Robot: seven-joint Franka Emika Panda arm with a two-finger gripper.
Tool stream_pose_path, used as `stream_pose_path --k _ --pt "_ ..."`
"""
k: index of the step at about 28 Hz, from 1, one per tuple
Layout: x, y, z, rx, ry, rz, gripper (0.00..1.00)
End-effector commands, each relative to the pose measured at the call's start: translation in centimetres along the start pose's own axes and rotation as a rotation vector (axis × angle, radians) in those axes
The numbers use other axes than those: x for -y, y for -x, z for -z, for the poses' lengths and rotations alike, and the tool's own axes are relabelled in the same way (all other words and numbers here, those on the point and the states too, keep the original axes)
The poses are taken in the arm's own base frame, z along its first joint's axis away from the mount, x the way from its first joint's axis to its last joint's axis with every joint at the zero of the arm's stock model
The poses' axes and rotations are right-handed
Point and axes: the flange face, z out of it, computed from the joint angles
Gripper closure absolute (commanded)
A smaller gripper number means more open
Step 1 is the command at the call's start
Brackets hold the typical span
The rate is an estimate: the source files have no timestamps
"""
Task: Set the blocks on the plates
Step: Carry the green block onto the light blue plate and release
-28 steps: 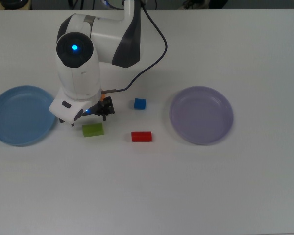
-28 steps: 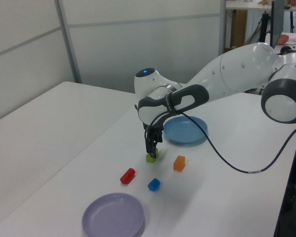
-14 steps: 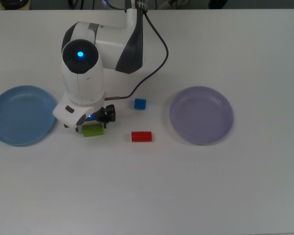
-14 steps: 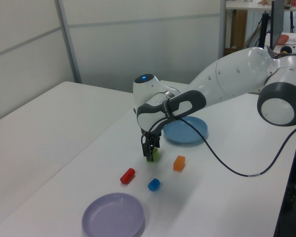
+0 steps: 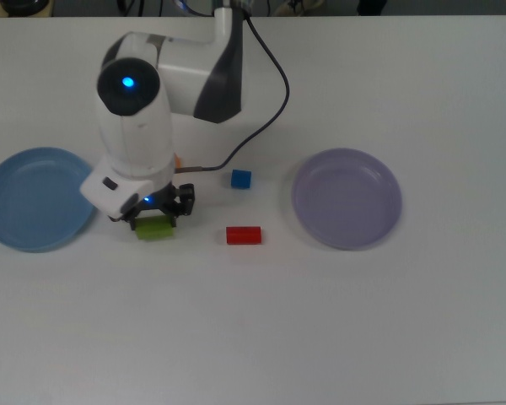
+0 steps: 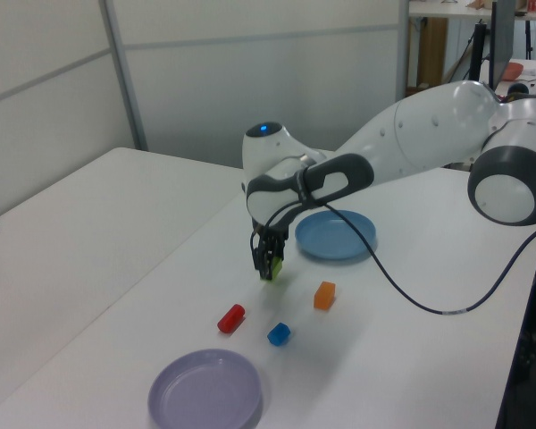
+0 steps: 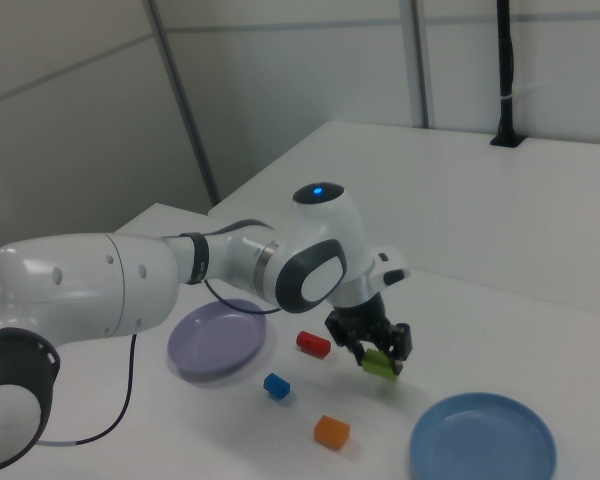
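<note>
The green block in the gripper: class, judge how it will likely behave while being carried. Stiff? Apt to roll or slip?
The green block looks rigid, keeping its boxy shape between the gripper's fingers. Its flat faces suggest no rolling. Being small, it is probably light.

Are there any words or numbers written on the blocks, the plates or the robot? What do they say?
None to read anywhere in these pictures.
The green block, red block, blue block and orange block: plain colour, no marks.
The blue plate and purple plate: plain.
The robot arm: only a blue light, no lettering.
</note>
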Motion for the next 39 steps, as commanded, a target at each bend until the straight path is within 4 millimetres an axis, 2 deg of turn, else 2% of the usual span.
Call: stream_pose_path --k 1,5,6,7,10,12,14,17,20,22,23,27,28,29,32,33,34,39 --pt "-4.9 2.0 4.4 -0.003 -0.032 -0.045 0.76" --pt "-8.8 3.6 4.8 0.005 -0.035 -0.07 0.76" --pt "-10.9 4.3 4.7 0.007 -0.032 -0.083 0.76" --pt "-11.9 4.7 4.6 0.006 -0.03 -0.091 0.76" --pt "-14.6 5.9 3.7 0.014 -0.025 -0.124 0.76" --pt "-16.6 6.8 1.9 0.041 -0.022 -0.148 0.75" --pt "-17.5 6.6 1.7 0.032 -0.013 -0.158 0.75" --pt "-18.0 6.6 0.6 0.043 -0.014 -0.167 0.74" --pt "-18.0 6.6 0.5 0.042 -0.016 -0.168 0.62" --pt "-17.8 6.6 0.2 0.048 -0.017 -0.164 0.58" --pt "-17.7 6.7 -0.4 0.058 -0.017 -0.16 0.54" --pt "-17.0 6.5 -1.2 0.073 -0.017 -0.146 0.52" --pt "-16.9 6.5 -1.5 0.077 -0.018 -0.146 0.5" --pt "-16.3 6.4 -2.4 0.092 -0.022 -0.135 0.43" --pt "-15.7 6.3 -3.1 0.101 -0.027 -0.127 0.39" --pt "-15.7 6.2 -3.0 0.099 -0.028 -0.126 0.33" --pt "-15.5 6.1 -3.0 0.099 -0.029 -0.133 0.02" --pt "-14.9 5.8 -2.5 0.097 -0.034 -0.125 0.0"
